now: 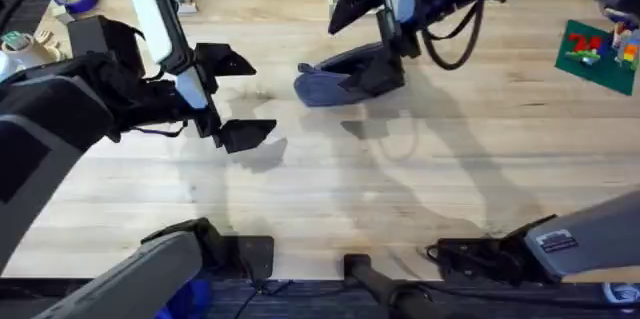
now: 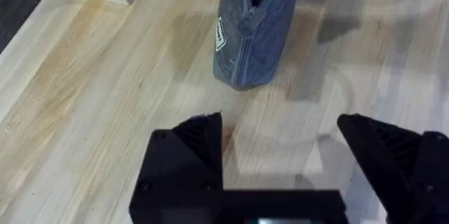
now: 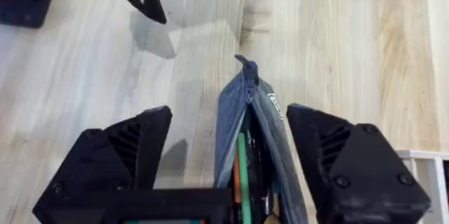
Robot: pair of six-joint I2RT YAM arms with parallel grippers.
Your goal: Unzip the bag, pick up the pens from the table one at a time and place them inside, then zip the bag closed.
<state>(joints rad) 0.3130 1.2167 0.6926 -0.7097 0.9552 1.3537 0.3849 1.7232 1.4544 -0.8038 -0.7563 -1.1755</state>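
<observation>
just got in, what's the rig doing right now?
Two arms are working a grey-blue pencil bag on the wooden table. The right gripper has its fingers spread to either side of the bag, which is unzipped, with a green pen already inside. The left gripper is open and holds nothing, over bare table a short way off, facing the bag's end. The zipper has not been closed yet.

Bright, even light falls from overhead onto the table (image 1: pixel 330 189), where the arms cast soft, doubled grey shadows. A faint sheen washes the pale planks. Up close, the left arm (image 1: pixel 50 124) blurs large and dark.
</observation>
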